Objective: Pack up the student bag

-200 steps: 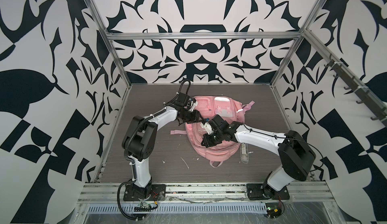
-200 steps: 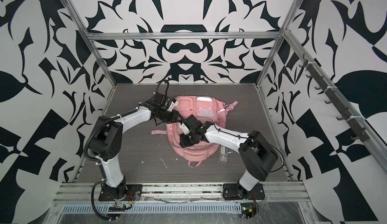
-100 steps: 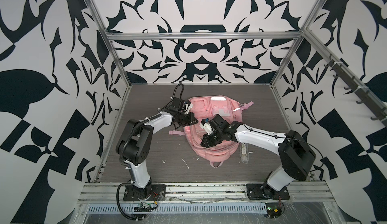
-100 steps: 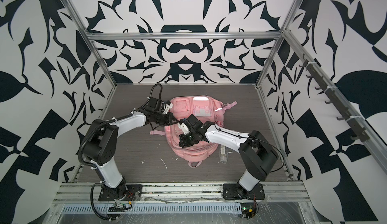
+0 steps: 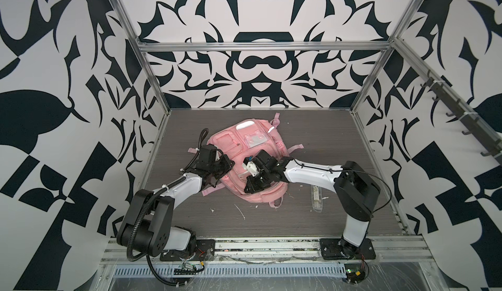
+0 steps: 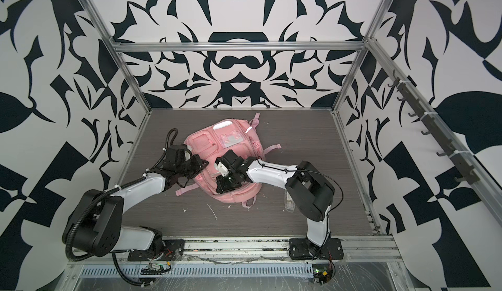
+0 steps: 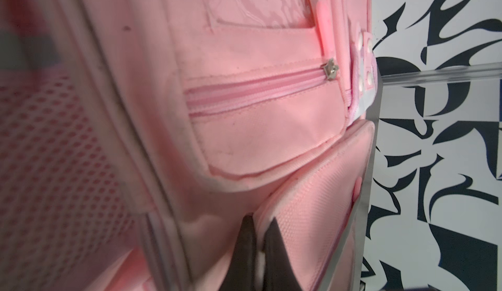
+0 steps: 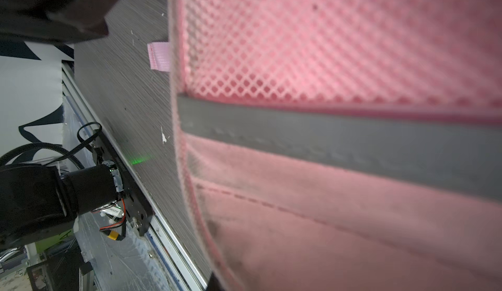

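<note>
1. While the student bag lies flat near the middle of the surface, its front pockets face up. Its clear patch sits toward its 12 o'clock end.
2. My left claw meets the bag's 9 o'clock edge. In the left wrist view its dark fingers are pressed together, pinching a padded pocket rim.
3. My right claw rests on the bag toward 6 o'clock, pressed together; whether fabric is caught between its tips I cannot tell.
4. Pink mesh and a silver strip fill the right wrist view.
5. A clear packet lies on the surface at the bag's 4 o'clock, apart from it.
</note>
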`<control>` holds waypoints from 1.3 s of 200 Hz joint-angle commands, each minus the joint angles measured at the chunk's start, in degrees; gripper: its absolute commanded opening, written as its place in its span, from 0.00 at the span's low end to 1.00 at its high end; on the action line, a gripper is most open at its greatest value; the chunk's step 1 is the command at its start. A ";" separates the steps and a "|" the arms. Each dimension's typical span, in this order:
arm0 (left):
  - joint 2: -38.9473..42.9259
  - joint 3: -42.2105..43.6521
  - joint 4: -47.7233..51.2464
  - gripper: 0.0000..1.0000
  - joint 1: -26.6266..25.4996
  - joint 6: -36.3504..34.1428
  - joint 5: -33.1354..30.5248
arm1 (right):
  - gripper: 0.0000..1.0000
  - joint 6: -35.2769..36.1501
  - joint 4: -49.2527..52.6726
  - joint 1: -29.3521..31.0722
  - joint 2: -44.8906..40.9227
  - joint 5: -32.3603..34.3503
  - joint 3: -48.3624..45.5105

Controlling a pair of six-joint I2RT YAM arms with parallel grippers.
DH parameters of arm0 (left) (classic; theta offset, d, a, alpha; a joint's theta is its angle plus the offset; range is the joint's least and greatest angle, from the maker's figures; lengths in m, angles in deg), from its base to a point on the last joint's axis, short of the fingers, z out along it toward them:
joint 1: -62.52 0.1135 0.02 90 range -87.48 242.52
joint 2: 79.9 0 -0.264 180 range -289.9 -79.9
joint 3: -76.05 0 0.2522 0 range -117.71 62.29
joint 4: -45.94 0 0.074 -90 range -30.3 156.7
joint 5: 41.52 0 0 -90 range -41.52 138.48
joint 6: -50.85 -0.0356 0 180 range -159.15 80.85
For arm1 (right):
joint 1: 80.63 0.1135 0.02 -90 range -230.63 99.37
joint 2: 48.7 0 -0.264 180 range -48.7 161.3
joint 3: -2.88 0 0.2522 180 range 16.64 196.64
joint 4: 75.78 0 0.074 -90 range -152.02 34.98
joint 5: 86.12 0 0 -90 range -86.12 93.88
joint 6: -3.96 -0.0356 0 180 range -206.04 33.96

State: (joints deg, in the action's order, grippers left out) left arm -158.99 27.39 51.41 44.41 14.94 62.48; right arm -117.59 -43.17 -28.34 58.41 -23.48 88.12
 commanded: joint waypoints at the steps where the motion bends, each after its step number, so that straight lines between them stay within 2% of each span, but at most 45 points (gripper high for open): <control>1: 2.38 1.57 -0.17 0.00 -0.08 6.07 -6.03 | 0.00 -2.21 -4.22 2.53 1.83 -3.20 6.77; 31: 4.16 2.34 0.47 0.00 -0.08 6.71 -7.38 | 0.00 -7.32 -8.31 2.58 5.15 -0.92 11.67; 63: 5.68 3.17 1.72 0.00 -0.08 7.47 -8.85 | 0.00 -12.39 -12.78 2.07 4.35 3.26 12.86; 88: 8.54 3.23 3.42 0.00 -0.08 7.37 -10.81 | 0.00 -11.02 -9.29 2.26 3.84 3.27 12.80; 115: 8.91 2.54 3.69 0.00 -0.08 7.80 -11.98 | 0.00 -9.10 -6.78 3.46 1.63 4.85 7.28; 149: 7.31 1.42 2.60 0.00 -0.08 9.85 -12.63 | 0.00 -5.35 -0.35 7.30 -0.38 17.69 4.39; 170: 6.49 1.23 2.54 0.00 -0.41 11.88 -13.97 | 0.00 -4.39 2.24 10.41 0.43 27.08 6.56; 184: 6.49 0.93 2.54 0.00 -0.78 12.82 -14.82 | 0.00 -4.31 2.88 11.84 1.78 30.29 8.54; 224: 3.93 0.04 2.67 0.00 -1.84 13.90 -16.11 | 0.00 -1.96 7.34 15.10 7.34 32.00 19.41; 260: 4.01 0.59 2.28 0.00 -1.91 14.65 -15.80 | 0.00 -3.29 0.69 15.19 8.47 24.26 21.53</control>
State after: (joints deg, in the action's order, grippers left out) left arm -153.90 28.68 55.69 43.23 26.32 47.09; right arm -122.05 -35.21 -15.64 68.51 9.00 105.87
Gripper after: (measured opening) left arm 0.065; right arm 0.077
